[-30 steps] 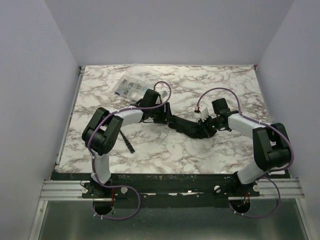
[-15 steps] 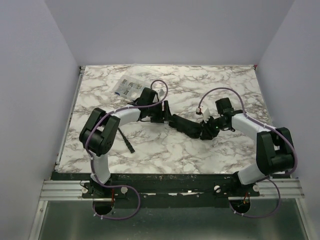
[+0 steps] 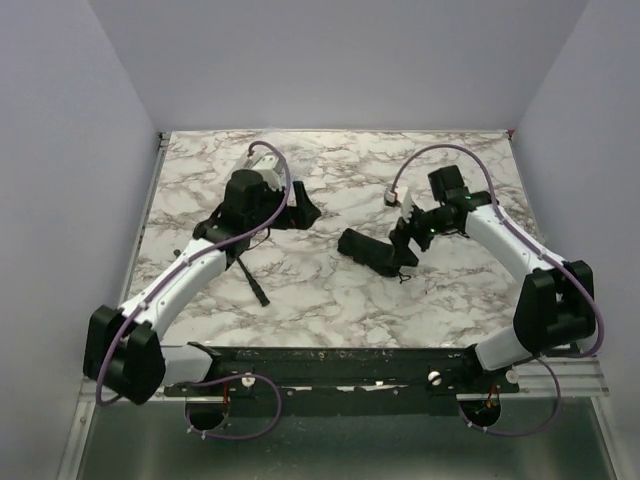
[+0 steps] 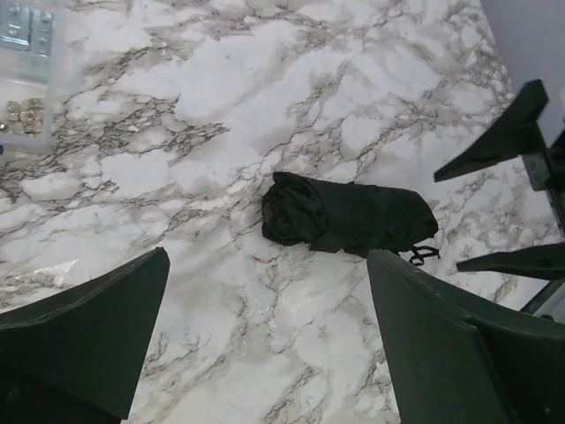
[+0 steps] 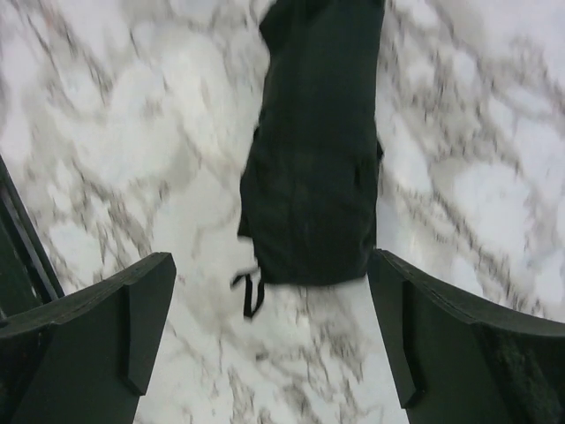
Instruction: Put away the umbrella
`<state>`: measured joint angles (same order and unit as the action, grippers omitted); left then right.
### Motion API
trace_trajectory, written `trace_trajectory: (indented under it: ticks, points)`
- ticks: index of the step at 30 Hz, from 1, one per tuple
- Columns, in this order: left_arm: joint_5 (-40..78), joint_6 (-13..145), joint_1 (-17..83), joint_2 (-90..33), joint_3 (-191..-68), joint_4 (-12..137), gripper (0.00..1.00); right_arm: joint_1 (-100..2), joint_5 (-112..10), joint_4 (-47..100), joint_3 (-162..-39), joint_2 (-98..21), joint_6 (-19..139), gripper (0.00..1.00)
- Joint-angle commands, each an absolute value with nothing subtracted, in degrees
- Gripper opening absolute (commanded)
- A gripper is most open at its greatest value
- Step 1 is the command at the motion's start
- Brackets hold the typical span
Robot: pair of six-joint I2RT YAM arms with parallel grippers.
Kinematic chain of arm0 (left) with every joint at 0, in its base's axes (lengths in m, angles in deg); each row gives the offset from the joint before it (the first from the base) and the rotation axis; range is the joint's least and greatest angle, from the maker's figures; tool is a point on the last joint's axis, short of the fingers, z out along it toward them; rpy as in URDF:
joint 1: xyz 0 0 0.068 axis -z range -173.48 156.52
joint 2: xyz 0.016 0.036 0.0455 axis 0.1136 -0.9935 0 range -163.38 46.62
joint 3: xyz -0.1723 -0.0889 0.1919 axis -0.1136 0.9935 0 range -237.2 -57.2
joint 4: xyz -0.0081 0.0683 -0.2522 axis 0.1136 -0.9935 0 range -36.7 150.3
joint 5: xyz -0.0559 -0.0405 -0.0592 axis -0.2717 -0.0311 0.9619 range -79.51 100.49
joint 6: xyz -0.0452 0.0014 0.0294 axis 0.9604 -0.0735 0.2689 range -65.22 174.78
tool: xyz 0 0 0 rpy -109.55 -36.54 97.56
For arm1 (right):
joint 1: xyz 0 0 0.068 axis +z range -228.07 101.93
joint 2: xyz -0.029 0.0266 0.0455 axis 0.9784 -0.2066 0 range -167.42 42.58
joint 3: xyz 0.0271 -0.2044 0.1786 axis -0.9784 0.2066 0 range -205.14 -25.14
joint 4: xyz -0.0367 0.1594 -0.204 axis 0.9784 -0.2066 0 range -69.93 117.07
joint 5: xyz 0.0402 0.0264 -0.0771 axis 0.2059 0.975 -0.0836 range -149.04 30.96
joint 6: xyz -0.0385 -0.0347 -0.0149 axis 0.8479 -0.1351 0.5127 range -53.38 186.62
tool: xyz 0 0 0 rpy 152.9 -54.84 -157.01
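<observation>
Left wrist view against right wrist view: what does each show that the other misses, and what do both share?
Only left wrist: a clear box of parts, and the open left end effector. Only right wrist: a dark bar at its left edge, too cropped to name. Both: the folded umbrella lying free on the marble table, and the open right end effector.

**YAM pair: hardware look**

Left arm (image 3: 180, 280) and right arm (image 3: 505, 240): white link shells, black joint housings (image 3: 125, 345). A purple cable (image 3: 440, 152) loops along each, with a white connector (image 3: 393, 197) on the right one. Left gripper (image 4: 267, 261) and right gripper (image 5: 269, 265): matte dark wedge fingers (image 4: 88, 344). Bases sit on a black plate (image 3: 330, 362) with silver bolt heads (image 3: 434, 377).
</observation>
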<state>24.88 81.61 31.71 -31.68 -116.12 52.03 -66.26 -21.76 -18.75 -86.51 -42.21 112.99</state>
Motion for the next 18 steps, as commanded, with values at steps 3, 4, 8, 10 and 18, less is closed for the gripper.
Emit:
trace_trajectory:
  ticks: [3,4,8,10,18]
  points:
    - [21.59,90.03,26.96,-14.03,-98.16,62.14,0.99,-56.52,-27.88,-1.78,-95.93,-52.83,84.67,1.0]
    - [22.57,90.96,26.24,-11.59,-96.41,62.4,0.99,-55.62,-31.26,0.91,-95.91,-53.58,81.87,1.0]
    - [21.79,91.27,25.37,-3.4,-90.81,58.03,0.99,-52.31,-45.36,6.33,-94.53,-56.52,75.33,1.0]
    - [21.5,91.32,25.24,0.09,-88.4,56.63,0.99,-52.1,-44.7,6.13,-93.28,-56.84,75.02,1.0]
    - [21.1,93.8,24.54,7.66,-82.33,55.95,0.99,-50.87,-41.06,5.8,-89.66,-59.96,71.9,0.86]
